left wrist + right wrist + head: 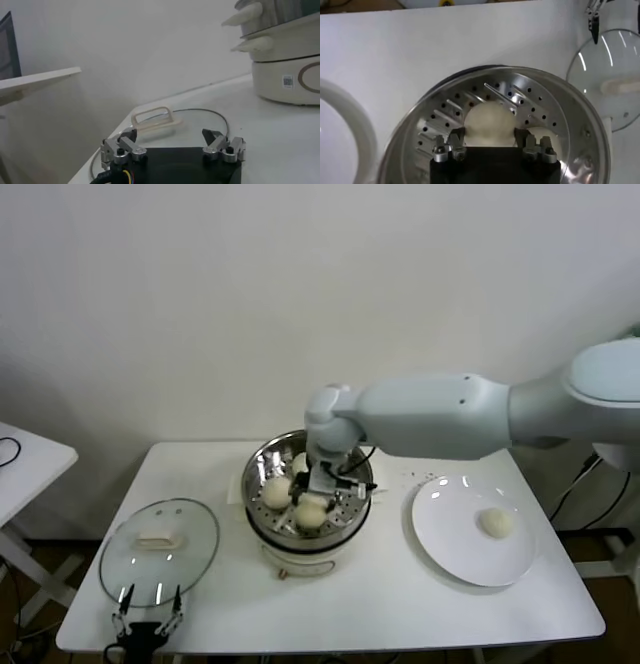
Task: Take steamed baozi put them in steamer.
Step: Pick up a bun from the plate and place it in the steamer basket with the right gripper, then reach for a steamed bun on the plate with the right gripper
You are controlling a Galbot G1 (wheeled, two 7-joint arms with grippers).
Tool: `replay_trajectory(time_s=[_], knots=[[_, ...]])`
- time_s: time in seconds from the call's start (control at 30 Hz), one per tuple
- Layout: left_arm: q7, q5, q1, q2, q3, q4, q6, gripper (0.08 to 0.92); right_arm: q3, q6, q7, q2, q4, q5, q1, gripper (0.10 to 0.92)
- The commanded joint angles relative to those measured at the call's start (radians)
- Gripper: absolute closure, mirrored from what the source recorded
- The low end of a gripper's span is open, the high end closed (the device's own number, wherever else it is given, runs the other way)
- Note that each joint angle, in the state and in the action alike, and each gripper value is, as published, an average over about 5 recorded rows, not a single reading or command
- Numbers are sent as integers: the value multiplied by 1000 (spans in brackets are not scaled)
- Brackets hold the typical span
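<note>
The steel steamer (254, 470) sits on its white cooker base mid-table. Three steamed baozi show inside it in the head view, at the left (276, 491), the front (312, 512) and the back (299, 461). My right gripper (322, 480) reaches down into the basket. In the right wrist view its fingers press both sides of a cream-white baozi (490, 120) on the perforated floor (540, 107), so my right gripper (489, 133) is shut on it. Another baozi (496, 522) lies on the white plate (448, 529). My left gripper (148, 606) hangs open at the table's front left, holding nothing.
The round glass lid (160, 549) with a white handle (155, 120) lies flat on the table at the left, just beyond my left gripper (167, 135). The cooker base (290, 75) stands to its right. A second white table edge (30, 449) shows at far left.
</note>
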Motion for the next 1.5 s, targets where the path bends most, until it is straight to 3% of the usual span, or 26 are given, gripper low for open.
replay_trajectory(time_s=[0.03,0.3,0.47,0.67,0.87,1.1,1.5], knots=[[0,-1,0,-1,0,1,0,177,14,25,13,48,-49,-42,-59,363],[2,-1,2,-2,-3,-5,3,177,-15,98,-34,-18,-43,124,99,221],[3,-2,5,-1,-7,-9,3,177,-132,129,-135,-120,-78,311,270,203],[4,-4,8,3,-13,-12,3,177,-371,-78,-195,-329,-53,547,472,203],[5,-18,6,6,-9,-17,5,177,-436,-283,-127,-558,-28,523,390,203],[5,-12,1,1,-2,-4,-1,177,-285,-369,-108,-766,-99,320,125,203],[3,12,14,-6,-7,12,-6,177,90,-333,-78,-761,-308,155,-326,203]])
